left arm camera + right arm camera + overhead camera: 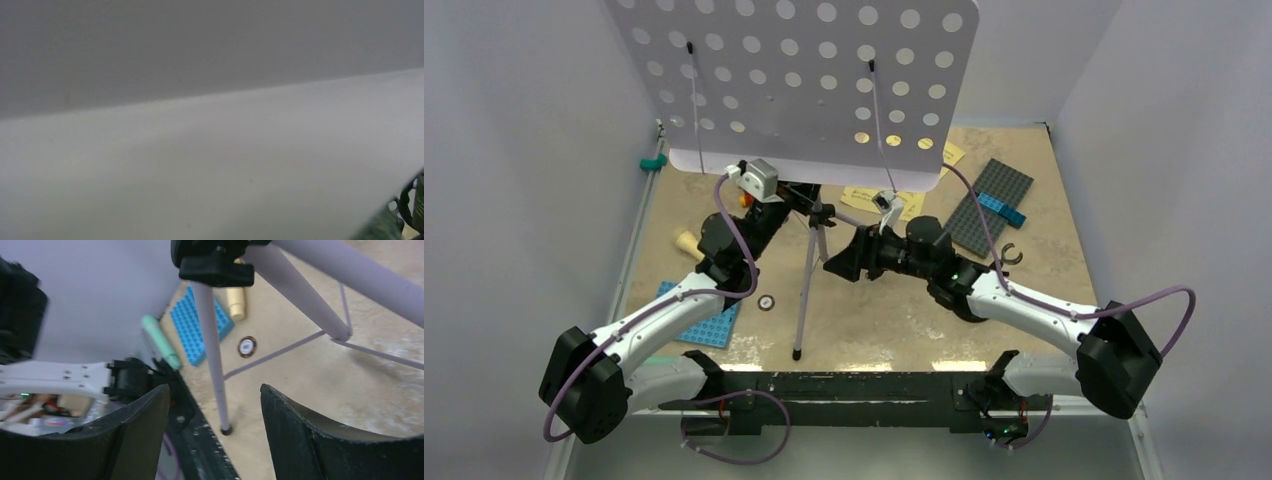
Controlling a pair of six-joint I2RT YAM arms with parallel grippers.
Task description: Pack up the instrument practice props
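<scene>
Lilac music stand (807,250) was the thing being dealt with here. It stood on its tripod in the middle of the worktop (904,320), and its perforated desk (794,80) filled the top of the overhead view. The right hand (214,390) had its fingers (145,430) well apart and nothing between them, aimed at the near tripod leg (212,355), which ran down the centre of the wrist view just beyond the tips. The left hand (792,196) was tucked up under the desk's lower edge by the post. Its own camera only gave a pale blur, so I couldn't tell whether it was clamped on anything. My read is that this was the fold-the-stand step. If so, I'd get the right hand onto that leg high up near the black hub (215,262), not down by the foot, because the stand looked top-heavy and a low tug could tip it. Line the leg up dead centre before closing, then move slowly, with the left side steadying the post. The other props were lying loose: the cream toy microphone (686,240) at centre left, and the yellow sheet-music pages (876,198) partly under the desk's right edge, so the folding legs shouldn't sweep them.
</scene>
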